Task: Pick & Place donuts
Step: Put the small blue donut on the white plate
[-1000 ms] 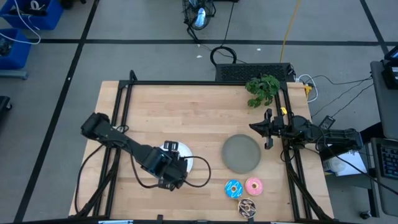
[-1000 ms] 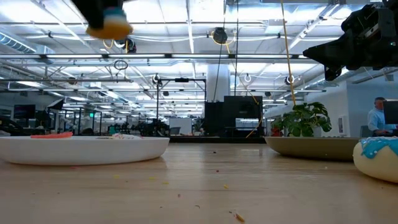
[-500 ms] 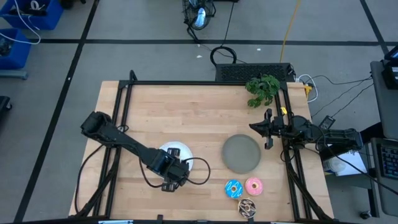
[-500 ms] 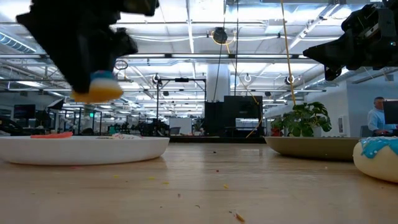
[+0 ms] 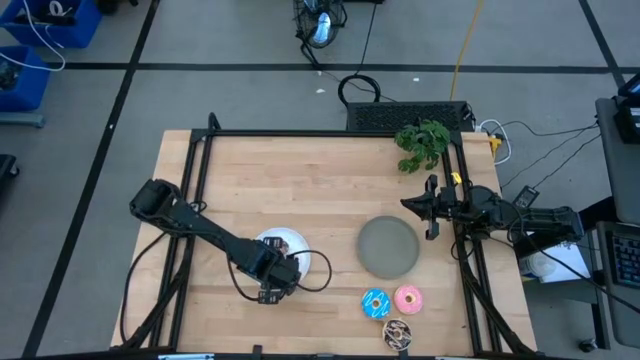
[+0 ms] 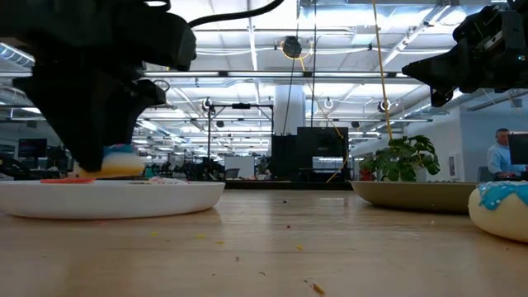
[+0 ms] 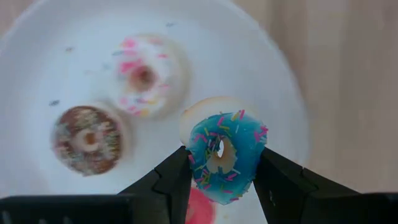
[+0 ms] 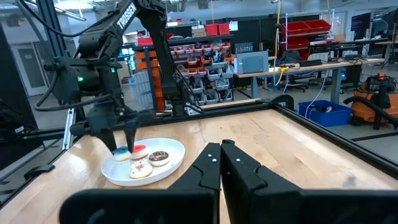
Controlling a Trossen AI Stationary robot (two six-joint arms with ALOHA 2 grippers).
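Observation:
My left gripper [image 7: 221,163] points down over the white plate [image 7: 56,37], shut on a tiny blue sprinkled donut [image 7: 236,138]. A white donut [image 7: 144,73], a brown donut [image 7: 86,140] and a red donut [image 7: 200,210] lie flat on that plate. The low view shows the blue donut [image 6: 120,161] just above the plate's rim [image 6: 165,196]. Three larger donuts, blue [image 5: 376,303], pink [image 5: 408,299] and speckled brown [image 5: 398,333], lie on the table near its front edge. My right gripper [image 5: 432,212] waits shut at the table's right edge. My left gripper pinches the tiny blue donut by two opposite sides of its outer rim [image 7: 194,163] between its two fingers. The fingers [image 7: 281,184] come from above, pointing down. The donut sits roughly level, frosted face up, lifted clear just above the white plate.
A round grey plate [image 5: 388,246] lies right of the white plate [image 5: 296,246]. A green plant [image 5: 424,142] stands at the far right corner. Black frame rails run along the table's left, far and right sides. Bare wood stretches across the far half.
My left gripper has come down toward the white plate with the blue donut still between its fingers. The donut now hangs just above the plate, where it was high over it a second ago.

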